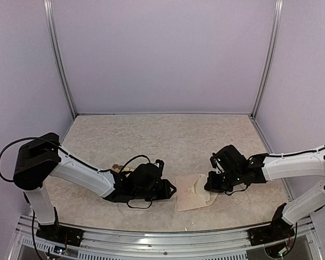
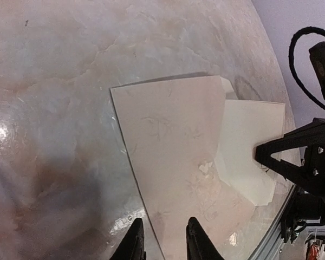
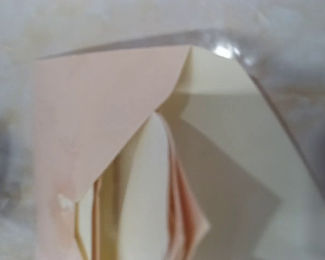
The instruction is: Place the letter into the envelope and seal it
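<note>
Lying by the table's (image 1: 151, 141) near edge, the envelope (image 1: 190, 200) meets the left end effector (image 2: 165, 244), slightly parted (astride its edge), and the closed right end effector (image 1: 210, 187).

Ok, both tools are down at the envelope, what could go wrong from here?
1. The cream sheet pokes out past the envelope on the right arm's side, with the shut right tool at it; a push may crumple it rather than slide it in.
2. The left tool only straddles the envelope's left edge, jaws apart, so the envelope could skid on the glossy table.
</note>
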Tool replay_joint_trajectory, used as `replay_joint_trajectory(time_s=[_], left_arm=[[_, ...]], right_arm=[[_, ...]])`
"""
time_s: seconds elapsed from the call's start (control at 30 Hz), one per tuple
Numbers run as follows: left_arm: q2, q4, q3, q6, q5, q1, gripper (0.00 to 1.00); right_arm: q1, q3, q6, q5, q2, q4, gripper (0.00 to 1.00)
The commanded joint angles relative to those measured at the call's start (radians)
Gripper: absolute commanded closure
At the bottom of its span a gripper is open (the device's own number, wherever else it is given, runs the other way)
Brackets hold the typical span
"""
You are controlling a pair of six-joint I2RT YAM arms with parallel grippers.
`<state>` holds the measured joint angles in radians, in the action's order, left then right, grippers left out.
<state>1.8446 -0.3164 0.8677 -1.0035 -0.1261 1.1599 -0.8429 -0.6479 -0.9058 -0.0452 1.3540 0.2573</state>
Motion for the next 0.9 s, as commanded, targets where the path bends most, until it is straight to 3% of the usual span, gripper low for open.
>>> replay_joint_trajectory(time_s=[0.0, 0.4, 0.87], left_arm=[[0.064, 0.009, 0.068, 0.037, 0.023, 0.009, 0.75], [0.151, -0.002, 0.067, 0.021, 0.058, -0.006, 0.76], [0.149, -0.012, 0.063, 0.017, 0.062, -0.002, 0.77]], right_arm=[[-0.013, -0.009, -0.011, 0.007, 0.044, 0.023, 1.0], [-0.014, -0.013, -0.008, -0.056, 0.123, -0.058, 1.0], [-0.012, -0.017, -0.005, -0.138, 0.168, -0.195, 1.0]])
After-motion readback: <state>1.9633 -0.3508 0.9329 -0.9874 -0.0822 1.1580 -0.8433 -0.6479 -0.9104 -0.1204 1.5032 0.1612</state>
